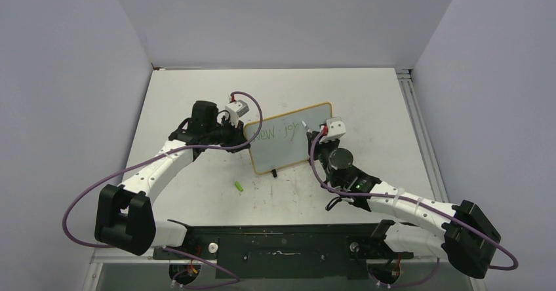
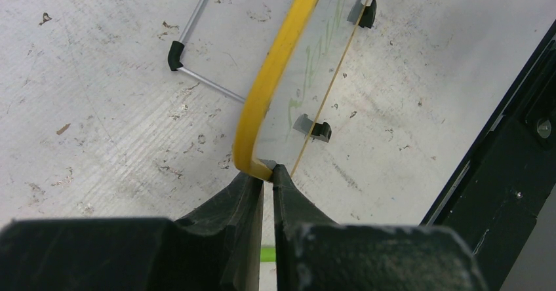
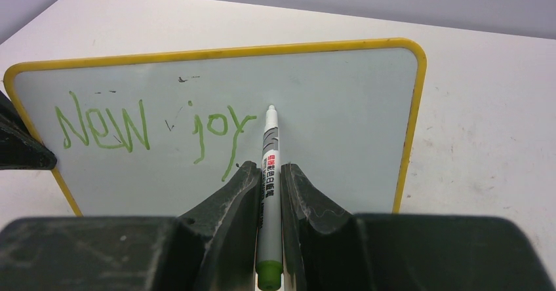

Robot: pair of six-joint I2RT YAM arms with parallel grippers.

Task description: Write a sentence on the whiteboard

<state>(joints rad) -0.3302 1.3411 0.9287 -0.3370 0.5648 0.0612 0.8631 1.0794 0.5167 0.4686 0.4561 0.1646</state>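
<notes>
The whiteboard [image 1: 288, 140], with a yellow frame, stands tilted at mid table. Green words "New joy" [image 3: 147, 130] run across its left half. My right gripper [image 3: 267, 170] is shut on a grey marker [image 3: 270, 140] with a green end. The marker's white tip is at the board's face just right of the "y"; I cannot tell if it touches. My left gripper [image 2: 267, 172] is shut on the board's left corner [image 2: 259, 163]. In the top view the left gripper [image 1: 244, 135] is at the board's left edge and the right gripper [image 1: 313, 135] is in front of its right half.
A green marker cap [image 1: 240, 187] lies on the table in front of the board's left end. The board's wire stand [image 2: 197, 42] and two black feet [image 2: 320, 130] rest on the scuffed tabletop. A black rail [image 1: 282, 242] runs along the near edge.
</notes>
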